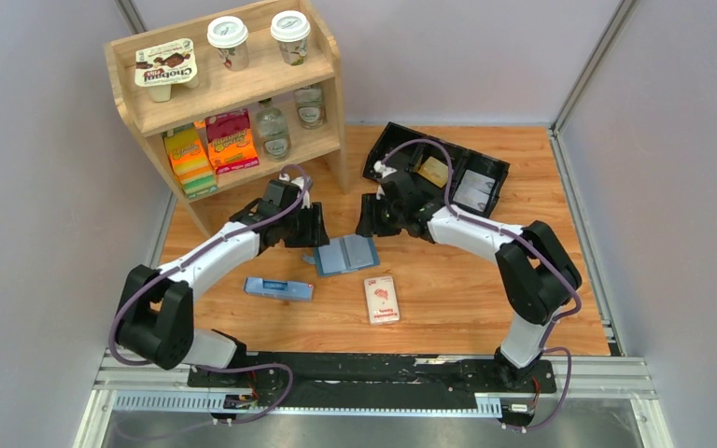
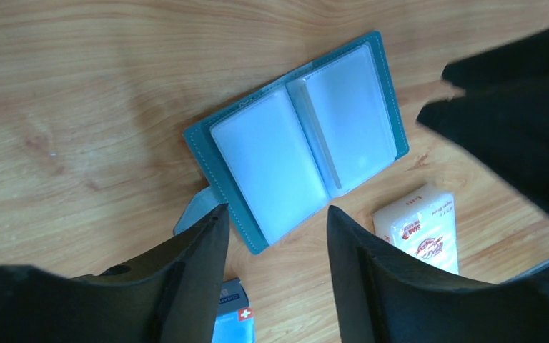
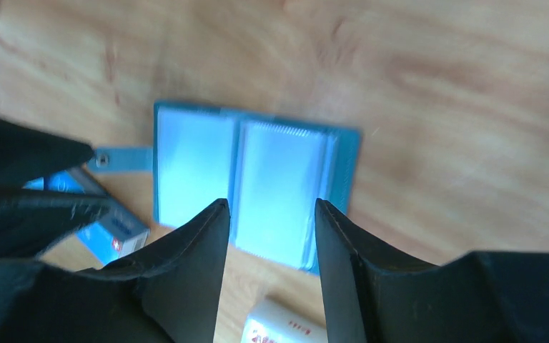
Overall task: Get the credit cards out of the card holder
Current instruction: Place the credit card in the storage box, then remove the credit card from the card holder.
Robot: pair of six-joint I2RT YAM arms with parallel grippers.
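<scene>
Two open panels of the card holder [image 1: 345, 254] lie flat midway between the table's [image 1: 467, 299] side edges. Above hover the left gripper [image 2: 275, 214] and the right gripper [image 3: 268, 207], fingers apart, both empty.

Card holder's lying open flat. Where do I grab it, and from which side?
Probably the strap tab that juts from the left panel of the card holder, coming down from above on the robot's left. The holder lies open and flat on the table, so its panel edges offer little to pinch, while the tab sticks out clear of them.
</scene>
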